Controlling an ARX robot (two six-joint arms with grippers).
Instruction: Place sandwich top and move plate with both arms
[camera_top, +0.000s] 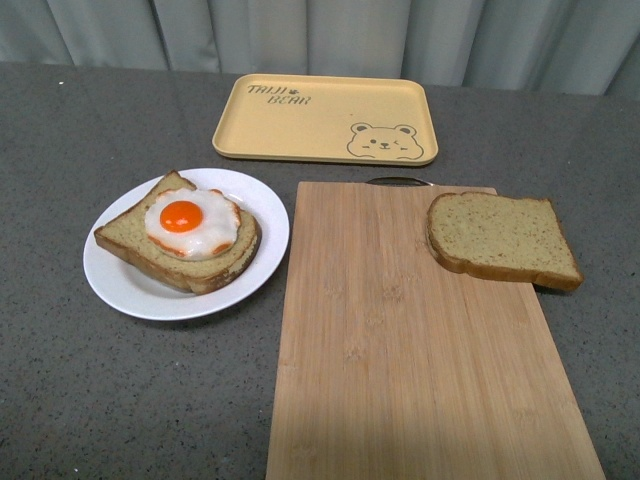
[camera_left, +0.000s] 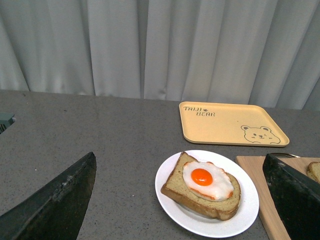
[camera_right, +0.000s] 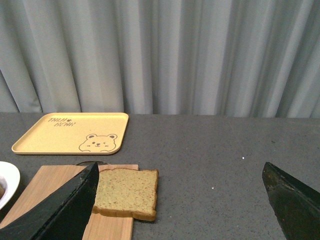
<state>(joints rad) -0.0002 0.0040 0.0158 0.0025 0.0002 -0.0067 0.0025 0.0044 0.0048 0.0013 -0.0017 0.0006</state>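
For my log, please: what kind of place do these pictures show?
Probably a staged kitchen-style test table: a pale curtain behind the grey tabletop, a wooden cutting board, and egg toast on a white plate.

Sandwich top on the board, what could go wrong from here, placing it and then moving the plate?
1. The sandwich top overhangs the right edge of the cutting board; a nudge might tip it off.
2. The fried egg looks domed, so the top may sit tilted or slide.
3. The plate rim lies close to the board, leaving little finger room there.
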